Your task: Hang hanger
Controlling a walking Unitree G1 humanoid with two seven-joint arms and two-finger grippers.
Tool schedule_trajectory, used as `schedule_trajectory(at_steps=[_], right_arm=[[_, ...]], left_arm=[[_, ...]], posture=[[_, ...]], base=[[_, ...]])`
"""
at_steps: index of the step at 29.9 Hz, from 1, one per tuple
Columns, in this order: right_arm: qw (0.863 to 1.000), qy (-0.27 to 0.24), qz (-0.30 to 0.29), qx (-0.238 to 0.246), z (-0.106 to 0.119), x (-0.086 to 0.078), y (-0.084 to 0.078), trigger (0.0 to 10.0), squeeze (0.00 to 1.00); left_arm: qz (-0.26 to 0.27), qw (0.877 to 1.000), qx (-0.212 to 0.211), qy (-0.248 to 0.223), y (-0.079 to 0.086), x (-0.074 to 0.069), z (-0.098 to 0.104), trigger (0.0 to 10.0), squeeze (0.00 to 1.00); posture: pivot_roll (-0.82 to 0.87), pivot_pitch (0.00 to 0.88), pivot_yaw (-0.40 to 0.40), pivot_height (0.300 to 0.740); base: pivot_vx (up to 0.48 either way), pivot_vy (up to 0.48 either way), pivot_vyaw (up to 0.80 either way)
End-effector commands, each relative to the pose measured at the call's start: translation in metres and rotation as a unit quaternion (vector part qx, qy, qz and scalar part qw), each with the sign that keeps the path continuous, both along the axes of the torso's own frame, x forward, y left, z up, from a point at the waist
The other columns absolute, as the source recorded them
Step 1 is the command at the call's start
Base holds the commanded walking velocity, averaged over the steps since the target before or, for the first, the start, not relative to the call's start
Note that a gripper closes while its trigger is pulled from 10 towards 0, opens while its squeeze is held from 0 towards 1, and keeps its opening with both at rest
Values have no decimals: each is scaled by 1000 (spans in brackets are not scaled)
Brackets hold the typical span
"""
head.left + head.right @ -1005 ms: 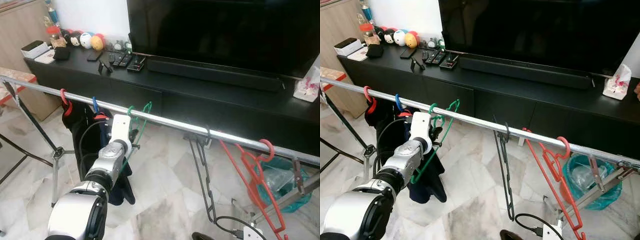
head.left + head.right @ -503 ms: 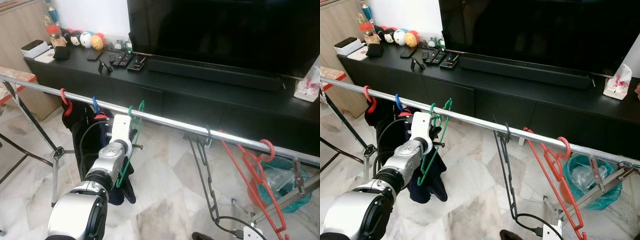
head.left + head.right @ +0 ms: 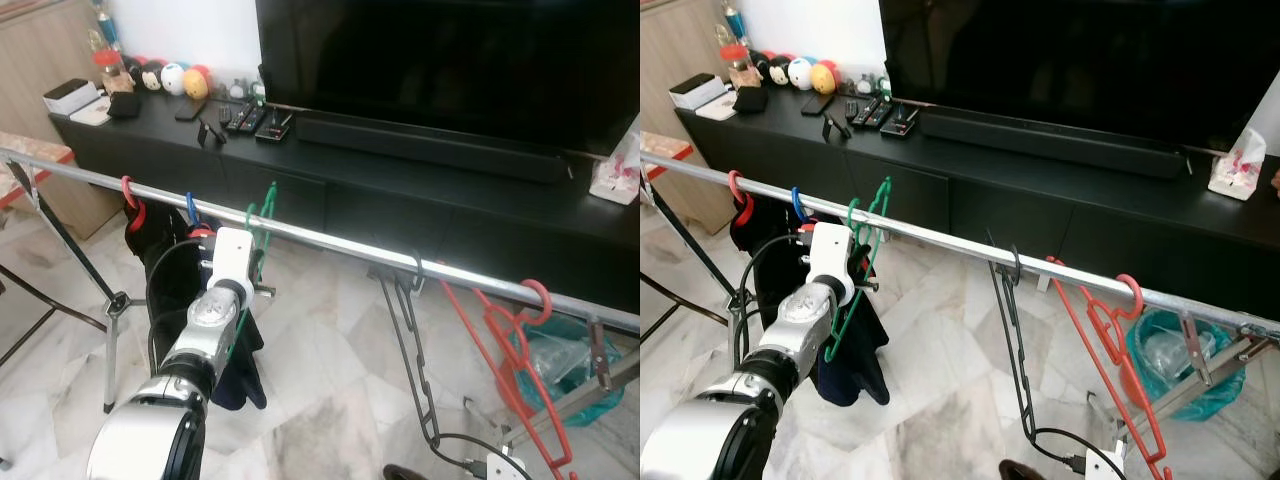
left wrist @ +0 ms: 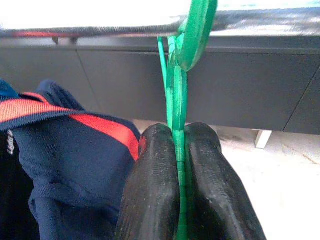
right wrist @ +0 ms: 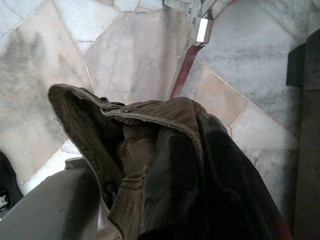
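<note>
Clothes rail [image 3: 340, 243] runs across the room from left to lower right, before the TV bench [image 3: 400, 180]. Television [image 3: 450, 70] stands on the bench, soundbar [image 3: 425, 145] before it; remotes [image 3: 245, 120] left of the soundbar, figurines [image 3: 165, 80] and a box [image 3: 68, 97] at the far left, tissue pack [image 3: 612, 170] at the far right. On the rail, left to right: garments on hangers [image 3: 150, 240], the hanger [image 3: 255, 225] hooked over the rail with the left pincer [image 4: 179, 175] clamped on its shaft, an empty hanger [image 3: 405, 350], another hanger [image 3: 510, 370] near the right end. Bin bag [image 3: 560, 365] on the floor behind the rail's right end.
</note>
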State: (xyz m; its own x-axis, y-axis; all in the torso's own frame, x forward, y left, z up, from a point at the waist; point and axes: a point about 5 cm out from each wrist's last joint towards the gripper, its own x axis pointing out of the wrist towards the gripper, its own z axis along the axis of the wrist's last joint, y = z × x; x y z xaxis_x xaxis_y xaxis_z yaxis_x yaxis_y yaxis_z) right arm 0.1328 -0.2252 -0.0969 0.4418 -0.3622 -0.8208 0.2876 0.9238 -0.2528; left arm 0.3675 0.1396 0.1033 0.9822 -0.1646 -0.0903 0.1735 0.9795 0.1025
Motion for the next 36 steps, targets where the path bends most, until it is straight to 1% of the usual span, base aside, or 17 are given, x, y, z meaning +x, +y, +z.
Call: schedule_trajectory(at_steps=[1, 3, 4, 7, 12, 13, 15, 18, 20, 22, 25, 26, 27, 28, 30, 31, 36], right_arm=[[1000, 1, 7, -2, -1, -2, 1, 10000, 0], [1000, 2, 7, -2, -1, -2, 1, 10000, 0], [1000, 2, 7, -2, -1, -2, 1, 10000, 0], [1000, 3, 8, -3, -1, -3, 1, 10000, 0], [1000, 3, 11, -2, -1, -3, 1, 10000, 0], [1000, 3, 11, -2, -1, -3, 1, 10000, 0], [1000, 4, 12, -3, -1, -3, 1, 10000, 0], [1000, 4, 14, -3, -1, -3, 1, 10000, 0], [1000, 4, 15, -3, -1, -3, 2, 10000, 0], [1000, 4, 17, -3, -1, -2, 2, 10000, 0], [1000, 4, 17, -3, -1, -3, 2, 10000, 0], [1000, 4, 16, -3, -1, -3, 2, 10000, 0], [1000, 4, 16, -3, -1, -3, 2, 10000, 0], [1000, 4, 15, -3, -1, -3, 2, 10000, 0], [1000, 4, 15, -3, -1, -3, 2, 10000, 0], [1000, 4, 15, -3, -1, -3, 2, 10000, 0], [1000, 3, 14, -3, -1, -2, 2, 10000, 0]], left_arm=[[-29, 999, 7, -34, 1, -3, 6, 10000, 0], [-48, 997, 9, -51, 4, -12, 3, 10000, 0], [-48, 997, 9, -51, 4, -12, 3, 10000, 0], [-64, 996, 25, -59, 11, -26, -6, 10000, 0], [-68, 997, 40, -22, 24, -51, -35, 10000, 0], [-68, 997, 40, -22, 24, -51, -35, 10000, 0], [-69, 997, 41, -11, 27, -62, -43, 10000, 0], [-71, 997, 43, 3, 29, -72, -53, 10000, 0], [-69, 997, 44, 8, 29, -73, -55, 10000, 0], [-66, 996, 43, 33, 29, -78, -67, 10000, 0], [-63, 996, 41, 44, 30, -81, -72, 10000, 0], [-63, 995, 47, 67, 30, -85, -81, 10000, 0], [-63, 994, 49, 73, 30, -86, -83, 10000, 0], [-70, 992, 43, 100, 29, -91, -92, 10000, 0], [-71, 991, 40, 107, 28, -93, -94, 10000, 0], [-85, 988, 48, 120, 27, -99, -101, 10000, 0], [-104, 982, 63, 143, 29, -112, -113, 10000, 0]], posture=[[38, 0, 14, 740], [41, 0, 17, 740], [41, 0, 17, 740], [46, 0, 16, 740], [47, 0, 14, 740], [47, 0, 14, 740], [52, 0, 13, 740], [55, 0, 12, 740], [55, 0, 12, 740], [55, 0, 13, 740], [52, 0, 15, 740], [49, 0, 15, 740], [49, 0, 15, 740], [49, 0, 15, 740], [49, 0, 15, 740], [51, 0, 16, 740], [51, 0, 17, 740]], base=[[0, 0, 0], [0, 0, 0], [0, 0, 0], [0, 0, 0], [0, 0, 0], [0, 0, 0], [0, 0, 0], [0, 0, 0], [0, 0, 0], [0, 0, 0], [0, 0, 0], [0, 0, 0], [0, 0, 0], [0, 0, 0], [0, 0, 0], [0, 0, 0], [0, 0, 0]])
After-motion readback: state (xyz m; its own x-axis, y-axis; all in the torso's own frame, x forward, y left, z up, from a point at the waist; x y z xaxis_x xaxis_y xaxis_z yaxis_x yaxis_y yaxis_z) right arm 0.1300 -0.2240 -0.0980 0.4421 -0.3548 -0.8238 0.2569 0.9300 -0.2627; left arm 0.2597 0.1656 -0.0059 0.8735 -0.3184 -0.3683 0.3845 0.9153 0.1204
